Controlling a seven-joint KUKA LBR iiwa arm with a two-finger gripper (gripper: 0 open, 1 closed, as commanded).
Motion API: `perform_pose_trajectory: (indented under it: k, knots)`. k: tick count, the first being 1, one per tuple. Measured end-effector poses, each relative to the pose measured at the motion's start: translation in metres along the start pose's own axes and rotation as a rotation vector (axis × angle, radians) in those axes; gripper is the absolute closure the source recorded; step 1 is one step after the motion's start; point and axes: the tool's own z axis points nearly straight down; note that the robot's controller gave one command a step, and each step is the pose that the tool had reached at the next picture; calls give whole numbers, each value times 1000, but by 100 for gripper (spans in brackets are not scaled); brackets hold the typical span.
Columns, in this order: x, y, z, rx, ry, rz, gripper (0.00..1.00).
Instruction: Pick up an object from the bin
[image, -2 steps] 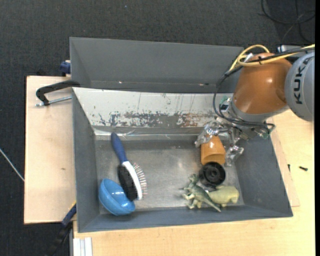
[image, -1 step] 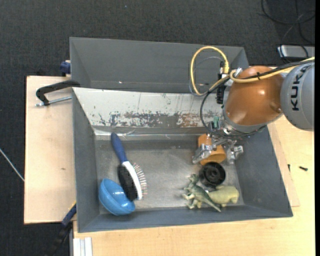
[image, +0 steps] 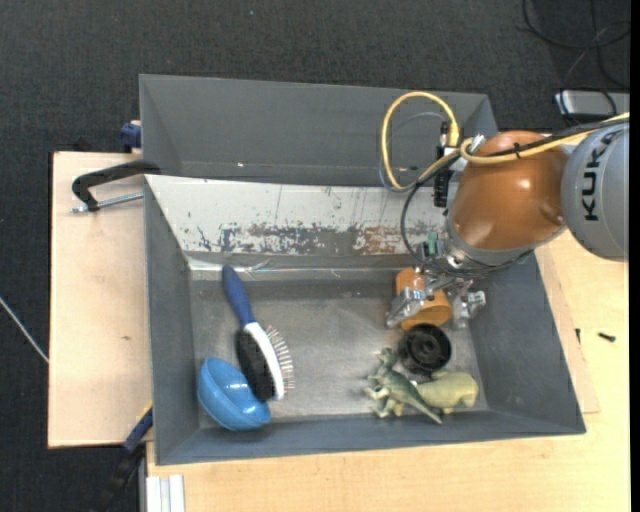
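Observation:
My gripper (image: 436, 308) hangs low over the right side of the bin, under the orange wrist cover, and stands open. A small orange thing (image: 408, 281) lies right at its left finger, by the back wall; I cannot tell whether they touch. Just in front of the gripper lies a black round wheel-like thing (image: 427, 349). Nearer the front wall are a green toy dinosaur (image: 398, 392) and a pale yellow-green lump (image: 454, 390), side by side.
On the left of the bin floor a brush with a blue handle and black head (image: 254, 352) lies partly over a blue bowl-like scoop (image: 226, 396). Bare floor stretches between the brush and the right-hand things.

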Motion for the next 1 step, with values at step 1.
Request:
perform_pose_trajectory:
  k: [1]
  knots:
    - [49,-9,-146,4,1,-351,100]
